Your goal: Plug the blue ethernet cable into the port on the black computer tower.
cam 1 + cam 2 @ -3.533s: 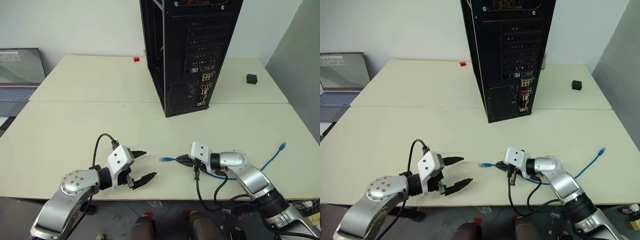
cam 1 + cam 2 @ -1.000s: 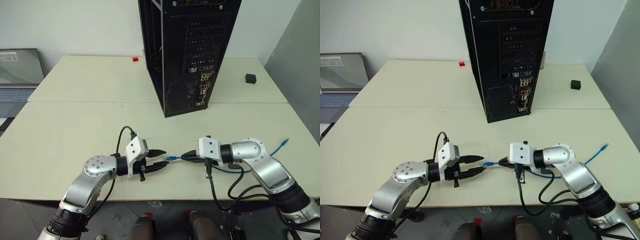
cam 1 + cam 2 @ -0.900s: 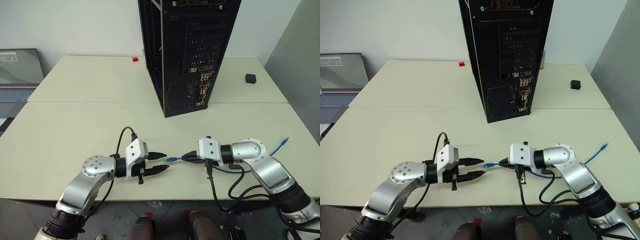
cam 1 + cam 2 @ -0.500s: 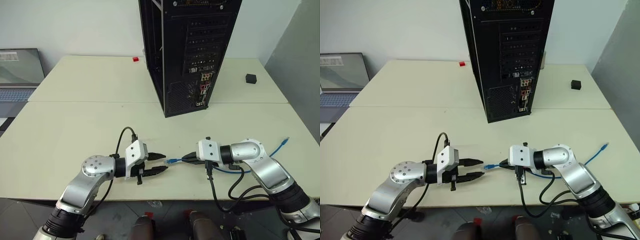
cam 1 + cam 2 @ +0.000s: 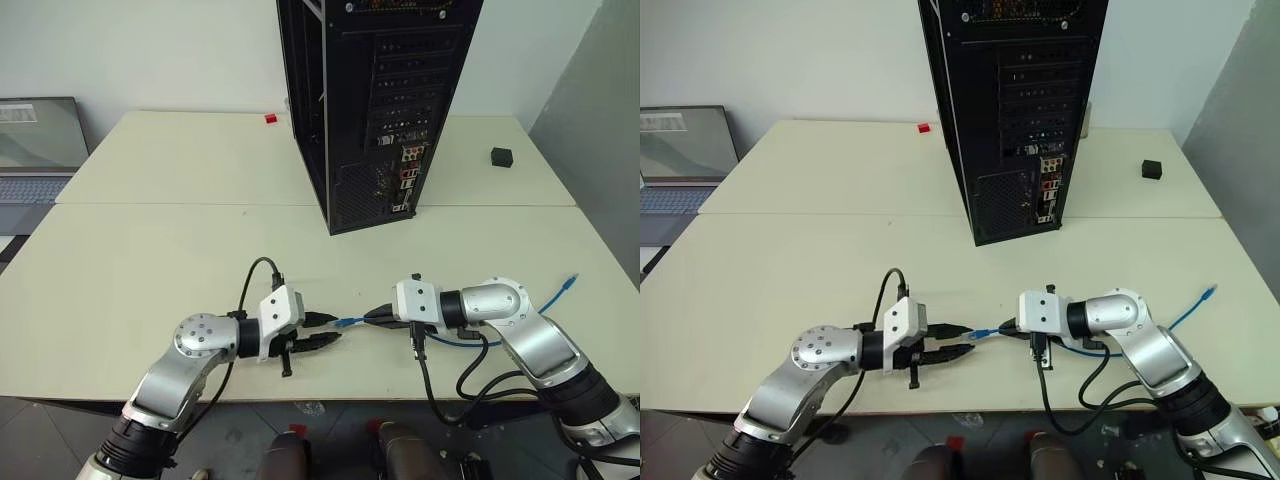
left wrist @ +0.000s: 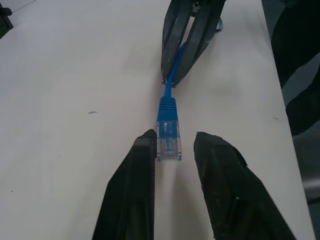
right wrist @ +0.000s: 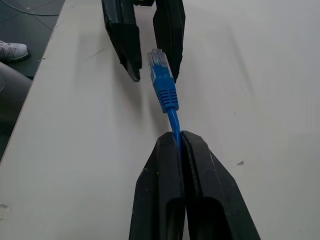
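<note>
Blue ethernet cable (image 5: 350,322), thin and flexible, is pinched in the right pincer (image 7: 177,142), its clear ribbed plug between the left pincer's (image 6: 172,145) narrowly parted black fingers, touching one. Beyond, on the smooth cream counter (image 5: 150,250), stands the black computer tower (image 5: 375,100), slotted metal panel facing.
</note>
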`<state>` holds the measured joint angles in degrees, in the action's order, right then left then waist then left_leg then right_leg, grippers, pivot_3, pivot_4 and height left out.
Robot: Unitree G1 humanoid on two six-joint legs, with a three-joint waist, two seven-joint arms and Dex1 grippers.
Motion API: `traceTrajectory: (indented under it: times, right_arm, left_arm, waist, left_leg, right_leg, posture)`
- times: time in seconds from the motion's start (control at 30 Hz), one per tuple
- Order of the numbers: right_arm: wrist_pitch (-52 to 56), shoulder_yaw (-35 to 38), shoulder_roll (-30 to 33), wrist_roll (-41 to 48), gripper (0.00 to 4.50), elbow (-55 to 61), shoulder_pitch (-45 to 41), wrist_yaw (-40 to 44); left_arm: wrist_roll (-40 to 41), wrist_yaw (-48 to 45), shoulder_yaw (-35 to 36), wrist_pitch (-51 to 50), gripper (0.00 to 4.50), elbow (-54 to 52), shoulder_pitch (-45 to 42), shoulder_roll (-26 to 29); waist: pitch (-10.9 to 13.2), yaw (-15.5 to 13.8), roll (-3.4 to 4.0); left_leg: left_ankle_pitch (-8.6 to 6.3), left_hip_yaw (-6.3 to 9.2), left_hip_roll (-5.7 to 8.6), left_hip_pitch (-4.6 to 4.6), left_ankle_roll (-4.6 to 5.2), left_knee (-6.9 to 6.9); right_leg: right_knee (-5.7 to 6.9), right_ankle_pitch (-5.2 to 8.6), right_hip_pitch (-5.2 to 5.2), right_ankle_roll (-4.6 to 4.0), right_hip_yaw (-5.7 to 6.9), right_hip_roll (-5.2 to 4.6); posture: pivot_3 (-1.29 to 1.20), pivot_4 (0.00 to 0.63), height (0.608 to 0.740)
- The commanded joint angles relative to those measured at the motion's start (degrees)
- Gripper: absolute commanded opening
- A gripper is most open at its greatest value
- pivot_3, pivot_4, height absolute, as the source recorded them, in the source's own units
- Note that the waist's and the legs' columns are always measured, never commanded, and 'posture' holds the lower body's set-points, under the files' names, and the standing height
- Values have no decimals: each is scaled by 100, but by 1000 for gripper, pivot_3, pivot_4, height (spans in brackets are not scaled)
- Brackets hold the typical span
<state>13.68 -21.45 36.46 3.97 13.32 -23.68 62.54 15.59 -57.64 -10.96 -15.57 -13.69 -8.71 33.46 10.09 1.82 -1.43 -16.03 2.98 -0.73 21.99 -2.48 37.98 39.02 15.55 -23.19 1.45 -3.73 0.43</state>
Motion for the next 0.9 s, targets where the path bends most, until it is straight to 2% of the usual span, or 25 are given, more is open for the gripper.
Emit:
traceTrajectory:
  times: [0.03, 0.3, 0.47, 0.67, 0.77, 0.9]
  right_arm:
    - [-89, 46, 22, 23, 0, 163, -36, 47]
    - [68, 63, -17, 158, 0, 221, -50, 102]
    - [203, 168, 82, 317, 1222, 270, -96, 261]
    - [1416, 966, 429, 1377, 2728, 690, -196, 460]
    - [1961, 1374, 517, 1834, 3431, 837, -207, 307]
    - [2701, 1768, 464, 2465, 4244, 1004, -164, 48]
  left_arm:
    - [-16, 87, 34, 125, 295, -68, -65, -40]
    - [-182, 288, 14, 364, 282, 34, -90, -219]
    - [-323, 438, 23, 581, 282, 5, -51, -350]
    - [-722, 867, -63, 1223, 282, -111, 124, -602]
    - [-1159, 1501, -9, 1760, 282, 99, 82, -919]
    - [-2112, 1983, -55, 3470, 282, 631, -245, -823]
  waist:
    - [0, 0, 0]
    - [0, -1, 0]
    - [0, -2, 0]
    - [0, -8, 0]
    - [0, -18, 0]
    - [-1, -16, -1]
  left_leg:
    - [0, 1, -1, 0, 0, 0]
    - [0, 0, 0, 0, 0, 0]
    - [0, 0, 0, 0, 0, 0]
    - [0, 2, 1, 1, 0, 1]
    - [0, 4, 1, 1, 0, 1]
    - [0, 5, 3, 1, 0, 1]
  right_leg:
    - [0, 0, 0, 0, 0, 0]
    - [0, 0, 0, 0, 0, 0]
    - [0, 0, 0, 0, 0, 0]
    - [0, -1, 1, -1, 0, -4]
    - [-1, -1, 3, -1, 1, -16]
    - [-1, -1, 3, -1, 2, -25]
  posture:
    - [0, 150, 740]
    - [0, 150, 740]
    - [0, 150, 740]
    - [0, 150, 740]
    - [0, 150, 740]
    - [0, 150, 740]
